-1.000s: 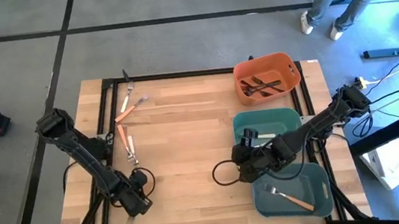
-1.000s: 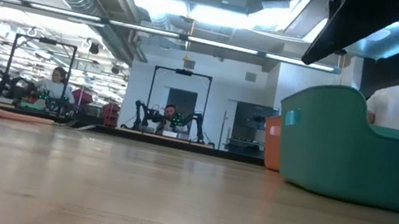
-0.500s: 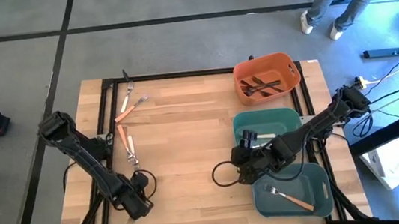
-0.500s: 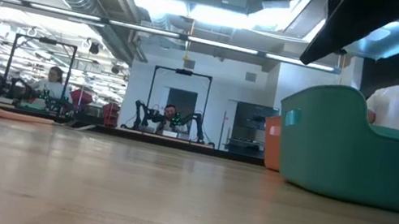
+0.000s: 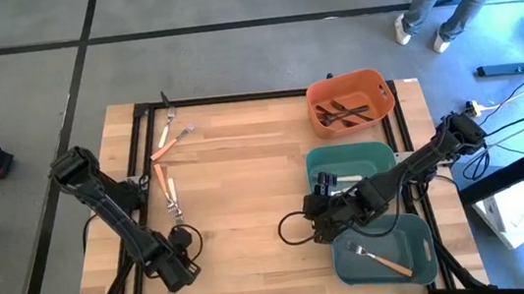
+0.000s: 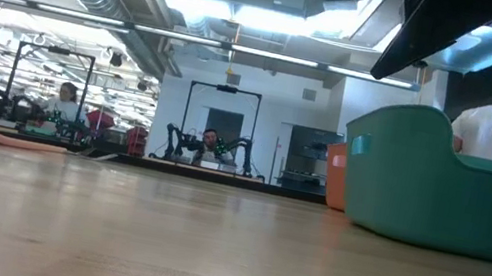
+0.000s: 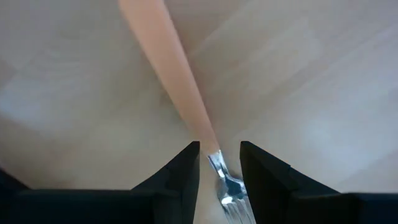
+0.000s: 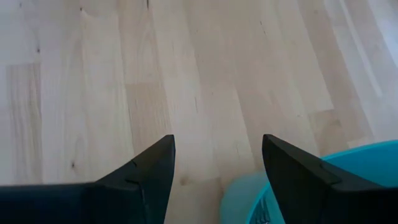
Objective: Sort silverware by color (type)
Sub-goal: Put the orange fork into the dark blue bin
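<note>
My left gripper (image 5: 182, 234) (image 7: 219, 180) hangs low over the table's near-left part, open. Its fingers stand on either side of the silver neck (image 7: 216, 160) of an orange-handled fork (image 5: 172, 195) without touching it. That fork lies flat on the wood, with its handle (image 7: 163, 68) running away from the fingers. More orange-handled forks (image 5: 170, 140) and a dark fork (image 5: 166, 101) lie near the far-left edge. My right gripper (image 5: 312, 222) (image 8: 217, 180) is open and holds nothing. It is over bare wood beside the teal bins.
The orange bin (image 5: 378, 82) holds dark forks. The middle teal bin (image 5: 315, 158) holds silver pieces. The near teal bin (image 5: 422, 247) holds an orange-handled fork (image 5: 379, 260). Bare wood lies in the table's middle. A person stands on the floor beyond the far-right corner.
My left arm's wrist has edged slightly toward the table's near edge. The forks and bins have stayed where they were.
</note>
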Robot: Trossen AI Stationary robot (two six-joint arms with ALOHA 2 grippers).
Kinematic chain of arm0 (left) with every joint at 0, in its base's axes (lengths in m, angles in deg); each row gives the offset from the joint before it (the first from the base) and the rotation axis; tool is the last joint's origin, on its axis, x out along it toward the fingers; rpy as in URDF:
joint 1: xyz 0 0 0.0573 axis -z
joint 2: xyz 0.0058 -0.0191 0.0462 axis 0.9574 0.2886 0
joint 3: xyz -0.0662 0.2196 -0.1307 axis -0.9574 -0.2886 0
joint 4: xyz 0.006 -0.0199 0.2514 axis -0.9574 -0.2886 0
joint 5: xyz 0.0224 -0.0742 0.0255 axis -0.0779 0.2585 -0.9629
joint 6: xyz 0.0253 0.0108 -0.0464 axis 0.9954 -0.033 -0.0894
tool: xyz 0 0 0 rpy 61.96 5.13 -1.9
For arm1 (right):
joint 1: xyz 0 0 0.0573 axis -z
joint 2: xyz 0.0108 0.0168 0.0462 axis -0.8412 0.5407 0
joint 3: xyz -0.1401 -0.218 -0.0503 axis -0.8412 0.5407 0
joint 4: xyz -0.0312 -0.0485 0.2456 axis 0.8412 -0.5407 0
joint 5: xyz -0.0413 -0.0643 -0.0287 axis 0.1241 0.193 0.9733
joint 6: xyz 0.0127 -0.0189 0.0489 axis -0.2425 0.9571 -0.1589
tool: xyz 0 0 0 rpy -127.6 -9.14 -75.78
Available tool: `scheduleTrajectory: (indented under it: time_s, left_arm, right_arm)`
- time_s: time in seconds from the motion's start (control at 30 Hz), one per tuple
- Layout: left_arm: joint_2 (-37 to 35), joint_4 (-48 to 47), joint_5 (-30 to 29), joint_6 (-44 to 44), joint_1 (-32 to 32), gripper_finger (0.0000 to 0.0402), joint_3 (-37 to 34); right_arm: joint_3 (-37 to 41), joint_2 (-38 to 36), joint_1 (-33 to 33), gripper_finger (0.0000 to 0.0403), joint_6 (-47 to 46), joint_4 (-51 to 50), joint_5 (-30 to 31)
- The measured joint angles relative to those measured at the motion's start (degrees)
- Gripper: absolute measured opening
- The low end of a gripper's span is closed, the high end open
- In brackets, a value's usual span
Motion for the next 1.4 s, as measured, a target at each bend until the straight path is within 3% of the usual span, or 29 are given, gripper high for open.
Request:
scheduleTrajectory:
  time_s: [0.27, 0.5, 0.83, 0.9, 1.1, 1.27, 1.4]
  left_arm:
    - [-0.04, 2.29, 0.15, -1.88, 0.79, 0.0110, -3.95]
    - [-0.35, 5.36, 0.57, 1.44, 0.77, 0.0106, -5.51]
    - [-0.30, 5.85, -1.18, 10.42, 1.07, 0.0030, -4.95]
    - [-0.17, 6.00, -4.86, 12.76, 1.59, 0.0030, -4.43]
    - [-0.09, 12.46, -27.42, 23.62, 2.68, 0.0039, -2.53]
    - [-0.09, 26.01, -42.02, 43.06, 2.66, 0.0038, -2.32]
    - [-0.11, 37.31, -50.20, 59.43, 2.21, 0.0039, -2.32]
  right_arm:
    - [0.00, -0.04, -0.01, 0.0227, 0.02, 0.09, 0.53]
    - [0.00, -0.04, -0.01, 0.0227, 0.02, 0.12, 0.49]
    - [0.00, -0.07, 0.00, 0.0227, 0.45, 0.11, -0.07]
    - [0.00, -0.07, -0.67, 0.0227, 0.48, 0.11, -0.44]
    - [1.46, -0.09, -4.90, 0.0227, 5.67, 7.90, 4.44]
    - [3.71, -0.11, -6.45, 0.0227, 11.99, 18.96, 5.09]
    - [7.16, -0.04, -6.39, 0.0227, 17.27, 30.08, 5.04]
